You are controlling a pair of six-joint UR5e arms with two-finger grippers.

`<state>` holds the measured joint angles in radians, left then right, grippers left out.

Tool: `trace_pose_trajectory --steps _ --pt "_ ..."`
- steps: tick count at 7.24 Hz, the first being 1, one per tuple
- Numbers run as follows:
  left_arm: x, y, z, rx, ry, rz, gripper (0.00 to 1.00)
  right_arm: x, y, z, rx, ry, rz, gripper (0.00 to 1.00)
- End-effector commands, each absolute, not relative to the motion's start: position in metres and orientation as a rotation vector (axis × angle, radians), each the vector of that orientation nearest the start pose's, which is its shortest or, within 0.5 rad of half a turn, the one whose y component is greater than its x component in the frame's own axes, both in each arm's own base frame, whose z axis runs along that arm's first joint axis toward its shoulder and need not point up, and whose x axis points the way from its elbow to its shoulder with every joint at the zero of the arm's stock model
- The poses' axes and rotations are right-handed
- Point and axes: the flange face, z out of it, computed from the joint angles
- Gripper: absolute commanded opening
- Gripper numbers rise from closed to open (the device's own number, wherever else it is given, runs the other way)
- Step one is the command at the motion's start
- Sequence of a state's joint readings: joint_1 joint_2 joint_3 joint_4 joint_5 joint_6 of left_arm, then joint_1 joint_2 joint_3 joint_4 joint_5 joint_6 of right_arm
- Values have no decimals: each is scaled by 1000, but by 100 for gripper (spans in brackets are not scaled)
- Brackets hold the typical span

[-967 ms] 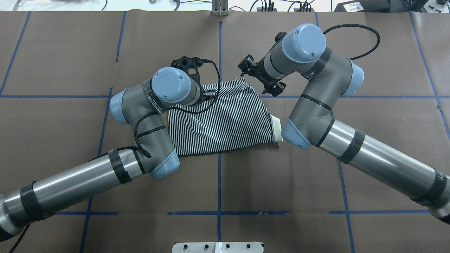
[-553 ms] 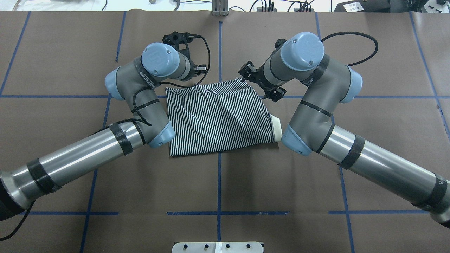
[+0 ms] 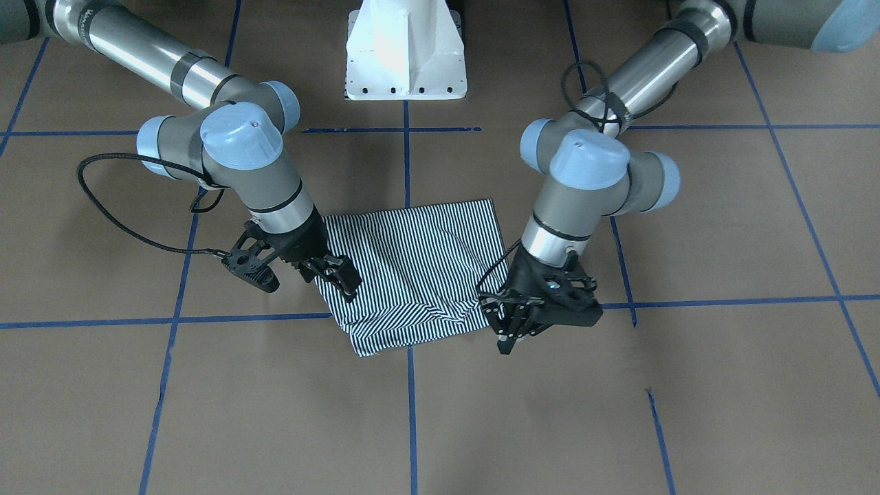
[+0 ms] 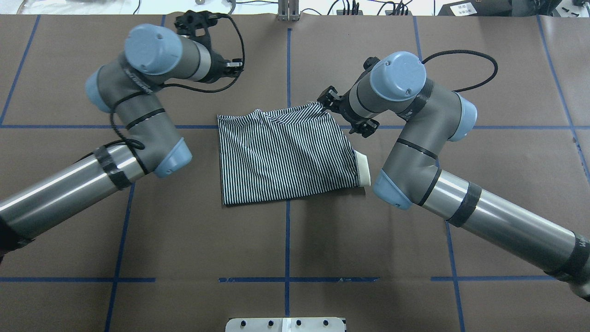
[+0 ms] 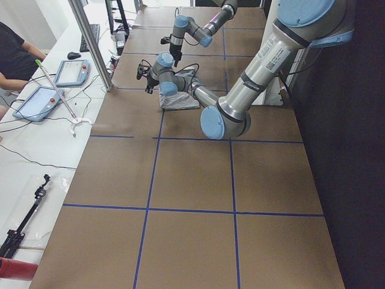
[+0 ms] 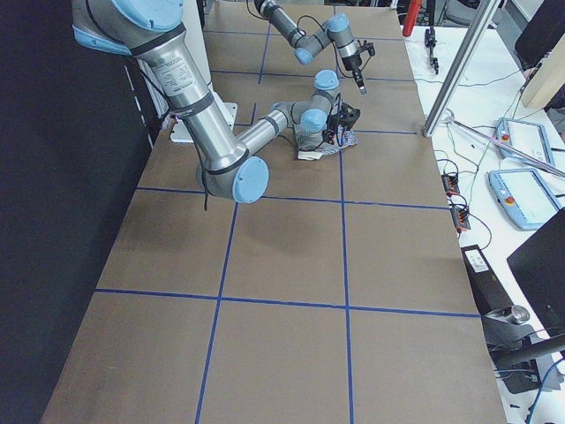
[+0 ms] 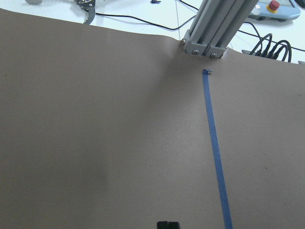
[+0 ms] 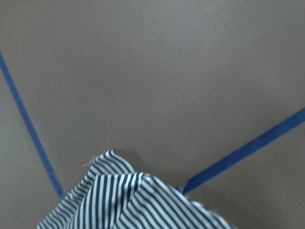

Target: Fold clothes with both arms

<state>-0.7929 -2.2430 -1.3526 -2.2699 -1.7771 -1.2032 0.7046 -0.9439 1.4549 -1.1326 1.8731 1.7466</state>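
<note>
Polo shirt [image 4: 286, 157] was found folded into a rough rectangle. It lay flat at the middle of the table [image 4: 415, 240], across the blue centre tape line [image 4: 287, 240]. Its cream collar [image 4: 364, 169] was seen protruding at the near right corner.

Right gripper [image 4: 328, 102] was recorded at the shirt's far right corner, above the fabric. Its fingers were not closed on the fabric.

Left gripper [image 4: 196, 20] was noted far and left in the overhead view, well apart from the shirt, with nothing held. In the front-facing view it appeared just beside the shirt's far left corner. Its fingers were closed.
</note>
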Motion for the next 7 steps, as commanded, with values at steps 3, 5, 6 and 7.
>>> trace_pose_trajectory --steps 3,5,6,7 --pt "255 -567 370 461 1066 -3 0 -290 -589 407 17 -956 440 100" --pt "95 -601 462 508 929 102 0 -144 -598 504 114 -862 300 100" --pt "32 -610 477 501 846 95 0 -81 -588 546 145 -796 208 100" --pt "-31 -607 485 482 818 62 0 -16 -567 581 141 -798 137 100"
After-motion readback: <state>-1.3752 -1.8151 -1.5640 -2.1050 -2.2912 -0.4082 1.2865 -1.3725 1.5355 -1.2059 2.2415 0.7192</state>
